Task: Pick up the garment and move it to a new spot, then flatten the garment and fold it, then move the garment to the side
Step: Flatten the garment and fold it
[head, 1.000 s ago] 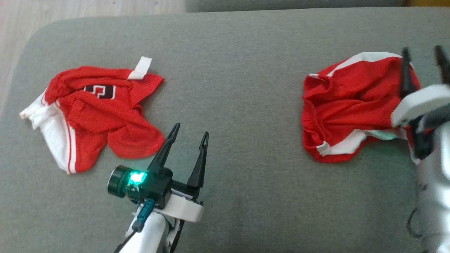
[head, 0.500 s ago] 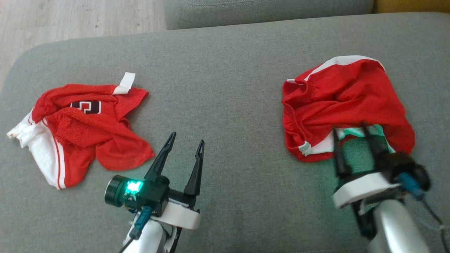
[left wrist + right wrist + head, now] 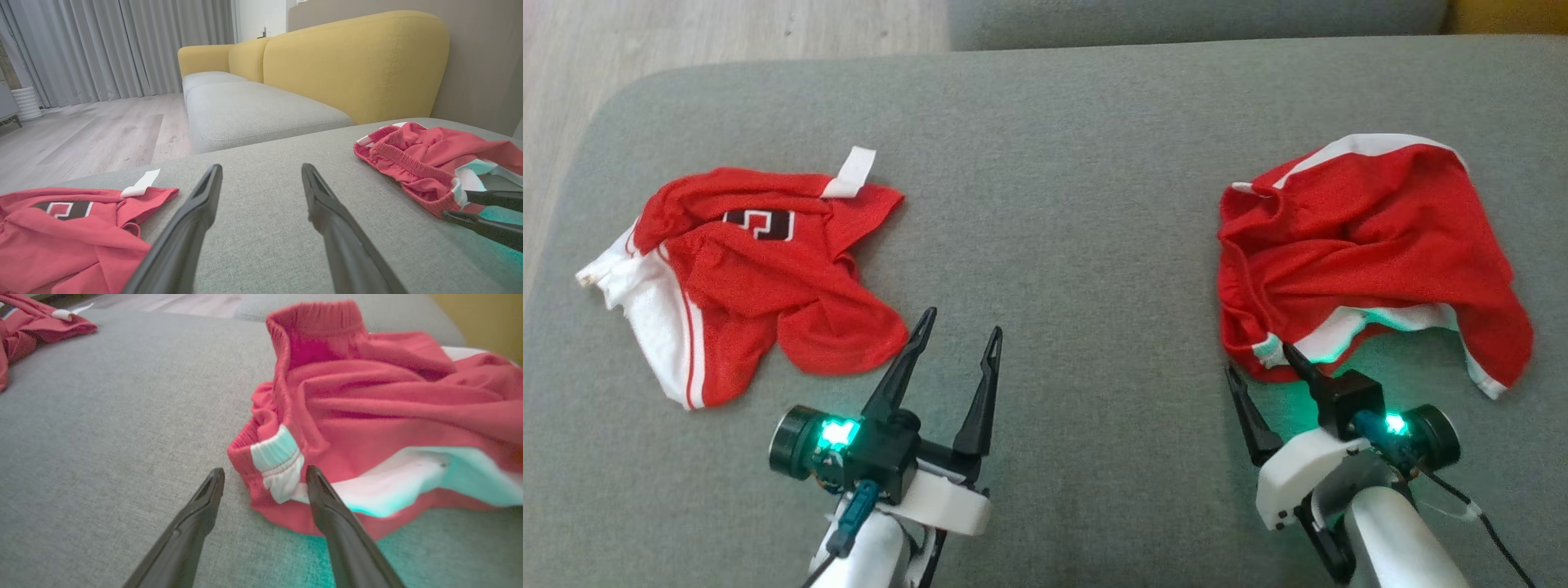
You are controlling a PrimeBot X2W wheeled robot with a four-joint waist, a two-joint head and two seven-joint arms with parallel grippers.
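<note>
Nearest, the left end effector [image 3: 962,321] hovers over the grey seat [image 3: 1062,204] with its fingers spread apart and empty. The right end effector [image 3: 1258,359] is likewise spread wide and clamps nothing. Its tips flank the near corner of the right garment [image 3: 1356,245], where a white waistband patch [image 3: 278,457] lies between them; I cannot tell if a tip touches the cloth.

That garment, red with white trim, lies crumpled on the right of the seat. Well apart on the left lies the left garment [image 3: 760,278], red and white. Its black patch [image 3: 757,222] bears a white angular mark I cannot read, and its white tag [image 3: 849,171] shows no legible writing.

Beyond are a second grey cushion [image 3: 253,110], a yellow backrest [image 3: 351,61], wooden floor [image 3: 90,130] and grey curtains [image 3: 114,45].
</note>
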